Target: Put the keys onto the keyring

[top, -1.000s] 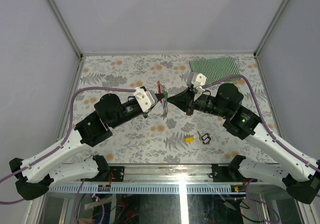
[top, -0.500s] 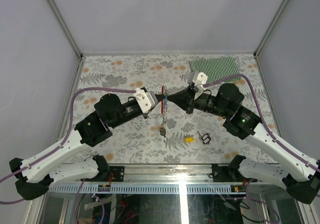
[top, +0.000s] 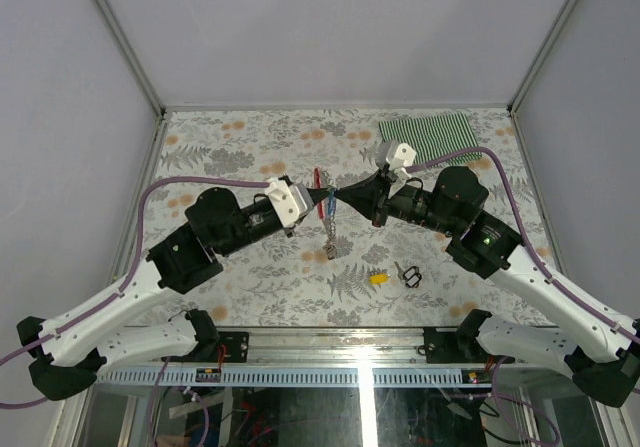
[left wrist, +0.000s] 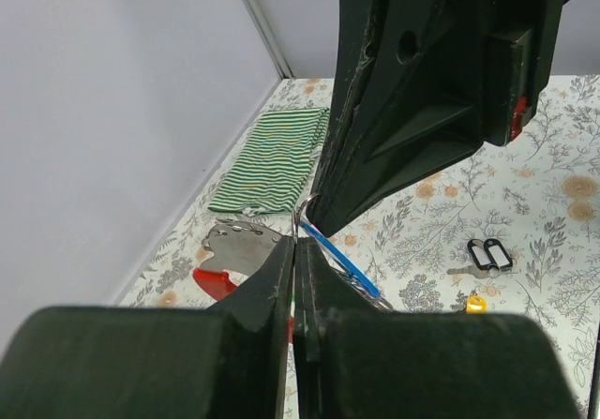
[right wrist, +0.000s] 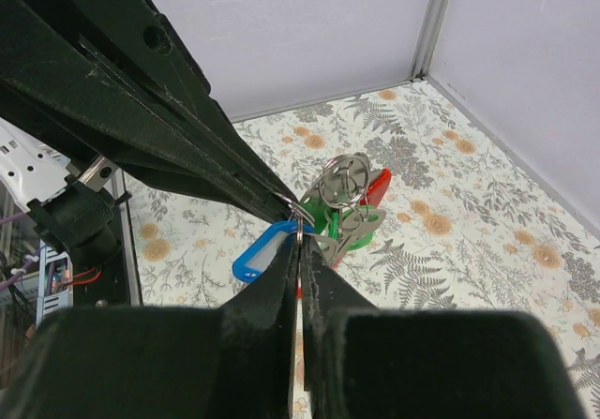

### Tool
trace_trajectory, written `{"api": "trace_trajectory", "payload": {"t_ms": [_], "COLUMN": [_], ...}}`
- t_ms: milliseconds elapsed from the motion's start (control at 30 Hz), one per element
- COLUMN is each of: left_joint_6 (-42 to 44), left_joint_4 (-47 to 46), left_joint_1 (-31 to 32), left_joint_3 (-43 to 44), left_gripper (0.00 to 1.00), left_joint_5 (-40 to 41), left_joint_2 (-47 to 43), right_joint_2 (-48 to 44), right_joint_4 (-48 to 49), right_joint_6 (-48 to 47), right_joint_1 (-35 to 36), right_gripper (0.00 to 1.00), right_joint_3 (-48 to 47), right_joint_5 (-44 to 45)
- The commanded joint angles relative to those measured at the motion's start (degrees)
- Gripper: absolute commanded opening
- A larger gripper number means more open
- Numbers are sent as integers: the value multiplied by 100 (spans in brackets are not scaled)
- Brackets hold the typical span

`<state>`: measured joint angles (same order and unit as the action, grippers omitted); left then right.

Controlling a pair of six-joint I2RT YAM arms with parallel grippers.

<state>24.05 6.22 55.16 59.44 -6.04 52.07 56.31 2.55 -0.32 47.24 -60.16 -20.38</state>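
My left gripper (top: 322, 200) and right gripper (top: 337, 197) meet tip to tip above the table's middle. Both are shut on a thin metal ring of the keyring bunch. In the left wrist view my left gripper (left wrist: 297, 246) pinches the ring wire (left wrist: 298, 220). In the right wrist view my right gripper (right wrist: 300, 241) pinches the ring. A blue key tag (right wrist: 267, 250), a green key (right wrist: 354, 222) and the red clip (right wrist: 377, 187) hang from it. The chain (top: 332, 242) dangles below the red clip (top: 318, 177). A yellow key (top: 378, 278) lies on the table.
A small black loop (top: 412, 276) with a grey key lies right of the yellow key. A green striped cloth (top: 430, 132) lies at the back right. Grey walls and metal posts close in the floral table (top: 220, 147).
The hanging chain and keys swung: they dropped lower half a second ago and now hang a little higher and to the right. Both grippers stay nearly in place, tips together.
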Motion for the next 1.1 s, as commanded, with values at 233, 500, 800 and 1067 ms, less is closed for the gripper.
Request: {"api": "trace_trajectory", "payload": {"t_ms": [233, 500, 800, 1067], "left_joint_6": [27, -21, -32, -32], "left_joint_4": [-437, -584, -580, -545], "left_joint_1": [49, 50, 55, 54], "left_joint_3": [182, 103, 76, 105], "left_gripper": [0, 0, 0, 0], "left_joint_5": [-162, -176, -101, -69], "left_joint_2": [-180, -284, -308, -224], "right_joint_2": [14, 113, 62, -164], "right_joint_4": [287, 182, 202, 502], "right_joint_6": [206, 377, 298, 191], "right_joint_1": [39, 37, 37, 39], "right_gripper": [0, 0, 0, 0], "right_joint_3": [-291, -354, -315, -216], "right_joint_5": [276, 133, -377, -805]}}
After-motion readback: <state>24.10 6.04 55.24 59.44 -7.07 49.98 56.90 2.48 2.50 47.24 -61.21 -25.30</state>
